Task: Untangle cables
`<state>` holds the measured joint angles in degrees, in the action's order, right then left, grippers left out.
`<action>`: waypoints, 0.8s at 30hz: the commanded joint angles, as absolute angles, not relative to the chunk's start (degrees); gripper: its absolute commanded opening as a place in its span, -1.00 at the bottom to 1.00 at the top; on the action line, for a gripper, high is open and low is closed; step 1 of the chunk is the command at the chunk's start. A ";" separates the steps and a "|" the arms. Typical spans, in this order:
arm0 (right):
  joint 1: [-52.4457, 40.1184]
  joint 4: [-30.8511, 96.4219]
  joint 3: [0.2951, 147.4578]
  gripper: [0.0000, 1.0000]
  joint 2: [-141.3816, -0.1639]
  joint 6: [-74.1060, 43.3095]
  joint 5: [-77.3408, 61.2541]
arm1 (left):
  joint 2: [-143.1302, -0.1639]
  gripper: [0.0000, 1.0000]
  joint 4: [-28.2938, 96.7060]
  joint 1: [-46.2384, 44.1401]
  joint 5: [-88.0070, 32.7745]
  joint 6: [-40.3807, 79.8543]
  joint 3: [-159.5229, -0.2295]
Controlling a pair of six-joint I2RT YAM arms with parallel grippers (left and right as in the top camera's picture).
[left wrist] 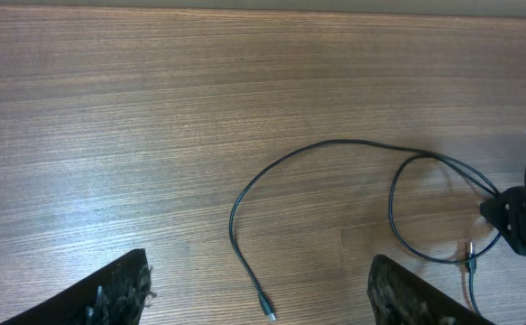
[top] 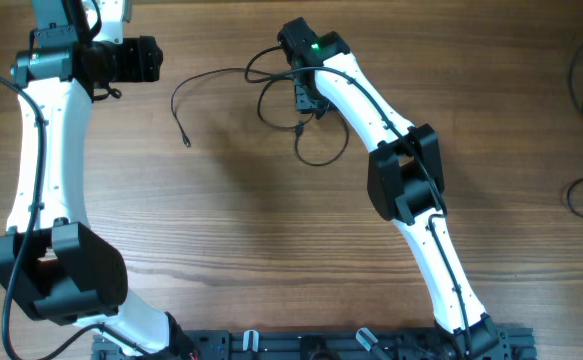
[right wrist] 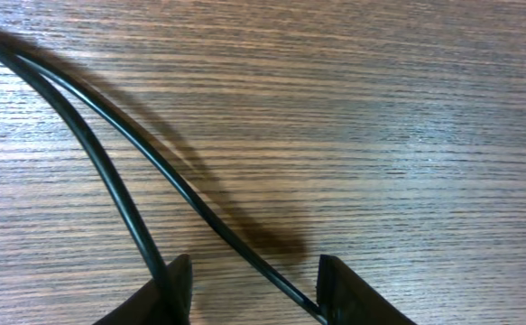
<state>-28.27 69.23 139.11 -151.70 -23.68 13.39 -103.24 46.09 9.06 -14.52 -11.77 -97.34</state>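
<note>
End effector on the right arm (top: 307,100) sits low over the bench (top: 271,230) at the knot of the cables (top: 206,74), its jaws apart with bare wood showing between them. In the right wrist view two black strands (right wrist: 199,209) sweep in from the upper left and run down into that gap: one meets the inner edge of the left fingertip (right wrist: 170,287), the other reaches the inner edge of the right one. Neither strand is pinched. The left end effector (top: 157,60) hangs near the far left of the bench with its jaws spread wide and nothing between them. Its wrist camera looks across at the cables (left wrist: 335,142) from well apart. The thin black wires lie in loose loops in the upper middle of the bench. One long strand arcs out to the left and ends in a small plug (top: 186,143) lying free on the wood, and the same plug (left wrist: 269,315) shows near the bottom of the left wrist view. Another loop rounds out below the right end effector, beside the white arm. Further black wire (top: 577,62) curls at the bench's right edge, far from both arms.
</note>
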 commanded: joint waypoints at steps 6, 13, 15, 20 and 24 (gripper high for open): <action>-28.10 69.76 138.34 -0.54 -150.95 -22.50 9.93 | -102.15 0.58 45.95 8.91 -15.66 -12.91 -97.17; -28.08 68.95 138.34 -0.91 -150.95 -22.46 6.37 | -102.15 0.59 46.11 8.91 -15.66 -12.88 -97.17; -28.08 67.55 138.34 -0.91 -150.95 -22.50 5.50 | -102.15 0.58 46.11 8.91 -15.66 -12.91 -97.17; -28.08 64.62 138.47 -0.91 -150.43 -22.68 5.26 | -102.10 0.59 46.13 8.91 -15.68 -12.88 -97.17; -27.83 63.20 138.52 -0.91 -147.41 -22.61 6.17 | -102.10 0.60 46.17 8.91 -16.36 -12.88 -97.17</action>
